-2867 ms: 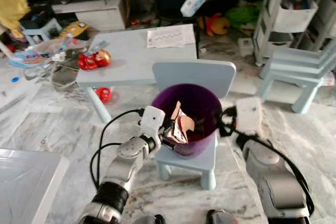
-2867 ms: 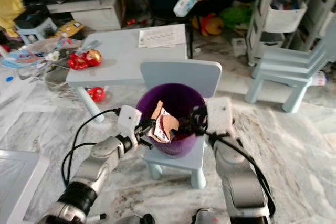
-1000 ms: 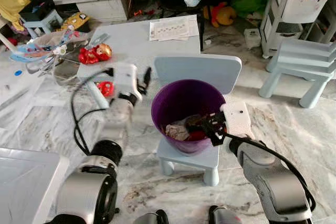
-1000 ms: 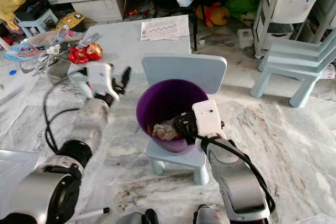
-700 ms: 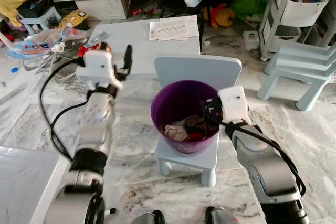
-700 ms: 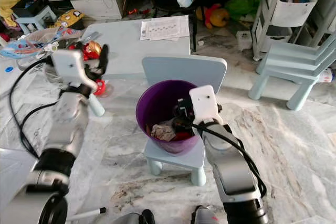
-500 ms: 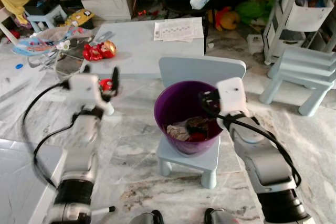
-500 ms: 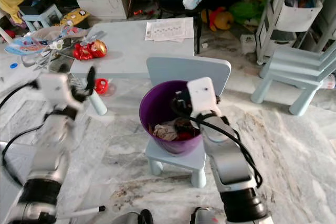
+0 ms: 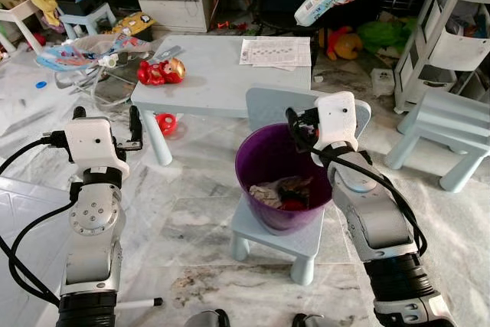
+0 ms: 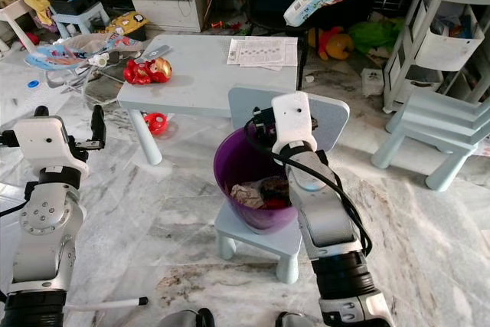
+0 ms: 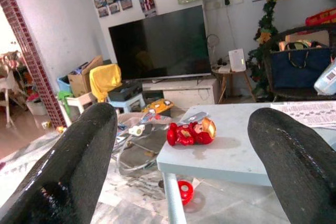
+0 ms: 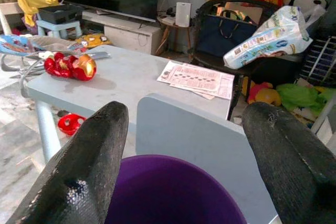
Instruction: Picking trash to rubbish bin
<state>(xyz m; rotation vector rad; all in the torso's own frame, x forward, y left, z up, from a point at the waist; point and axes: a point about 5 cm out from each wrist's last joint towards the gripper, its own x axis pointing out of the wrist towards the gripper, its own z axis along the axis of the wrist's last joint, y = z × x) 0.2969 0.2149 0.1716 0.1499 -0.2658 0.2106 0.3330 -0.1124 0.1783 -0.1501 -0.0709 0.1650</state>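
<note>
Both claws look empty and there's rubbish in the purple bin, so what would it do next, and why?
Probably turn to hunt for more trash. The left claw and right claw are open and hold nothing, crumpled trash lies in the bin, and a table leg stands on the floor by the robot's feet.

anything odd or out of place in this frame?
The purple bin sits on a small blue chair rather than the floor, which is precarious.
</note>
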